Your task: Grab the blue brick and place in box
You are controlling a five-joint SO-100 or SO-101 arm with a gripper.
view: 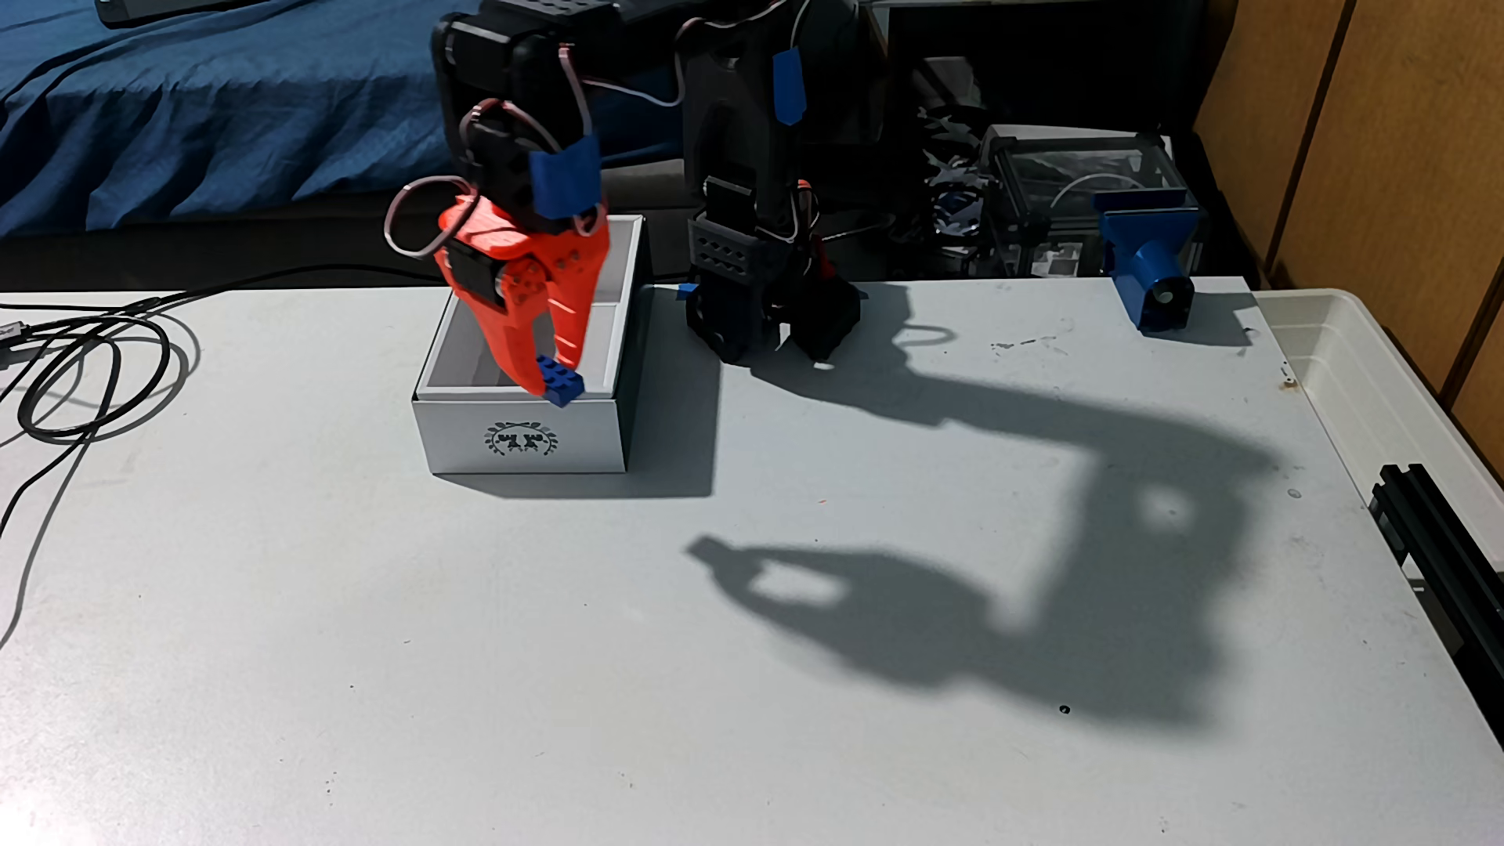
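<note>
My orange gripper (pixel 553 376) hangs over the open white box (pixel 521 431) in the fixed view, fingers pointing down. It is shut on the blue brick (pixel 561 382), a small studded brick that sits tilted between the fingertips. The brick is just above the box's front wall, at about rim height. The box bears a dark wreath emblem on its front and stands at the table's back left, left of the arm's black base (pixel 765 309).
Black cables (pixel 89 366) loop on the table's left side. A blue clamp-like block (pixel 1152 260) stands at the back right. A translucent plastic bin (pixel 1383 390) lies along the right edge. The arm's shadow falls across the table's middle and right.
</note>
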